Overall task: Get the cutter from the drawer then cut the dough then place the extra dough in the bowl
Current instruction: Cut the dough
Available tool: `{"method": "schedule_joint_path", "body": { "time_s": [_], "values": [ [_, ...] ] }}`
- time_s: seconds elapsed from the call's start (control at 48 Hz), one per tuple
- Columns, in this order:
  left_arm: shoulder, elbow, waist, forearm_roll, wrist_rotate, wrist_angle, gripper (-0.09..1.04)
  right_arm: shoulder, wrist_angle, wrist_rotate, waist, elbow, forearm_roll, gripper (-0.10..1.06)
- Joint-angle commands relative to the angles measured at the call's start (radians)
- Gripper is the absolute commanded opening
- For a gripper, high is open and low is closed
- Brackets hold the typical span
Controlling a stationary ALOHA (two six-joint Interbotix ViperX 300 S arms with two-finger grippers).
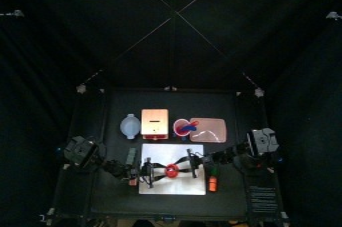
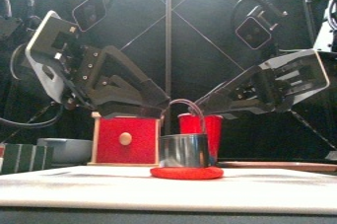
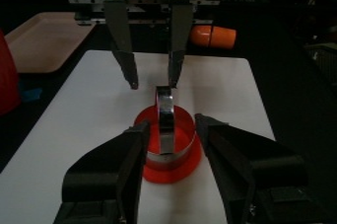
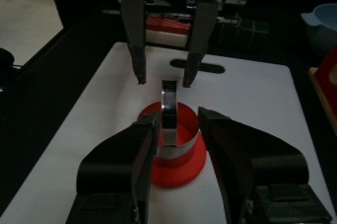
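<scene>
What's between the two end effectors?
The metal cutter, standing on the red dough, lies between the left end effector and right end effector; the front view shows it.

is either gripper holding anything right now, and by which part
Cannot tell: the left gripper and right gripper each straddle the cutter standing on the dough; contact unclear.

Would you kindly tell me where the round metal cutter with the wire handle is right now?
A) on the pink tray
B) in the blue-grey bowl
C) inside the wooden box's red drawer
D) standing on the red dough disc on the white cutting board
D: the round metal cutter stands upright on the flat red dough disc, which lies on the white cutting board.
</scene>
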Motion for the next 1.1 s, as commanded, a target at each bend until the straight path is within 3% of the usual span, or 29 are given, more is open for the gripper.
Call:
{"method": "schedule_joint_path", "body": {
  "time_s": [0.021,0.417,0.708,1.104],
  "values": [
    [0.008,-0.026,0.008,-0.002,0.003,-0.005,0.8,-0.029,-0.008,0.011,0.002,-0.015,-0.002,0.76],
    [0.018,-0.043,0.028,-0.005,0.005,-0.005,0.79,-0.02,0.072,0.014,0.037,-0.028,0.005,0.76],
    [0.018,-0.034,0.028,-0.011,0.008,-0.002,0.79,-0.02,0.106,0.015,0.035,-0.04,0.032,0.76],
    [0.017,-0.051,0.028,-0.014,0.008,0.034,0.79,-0.015,0.267,0.005,0.044,-0.107,0.048,0.76]
  ]
}}
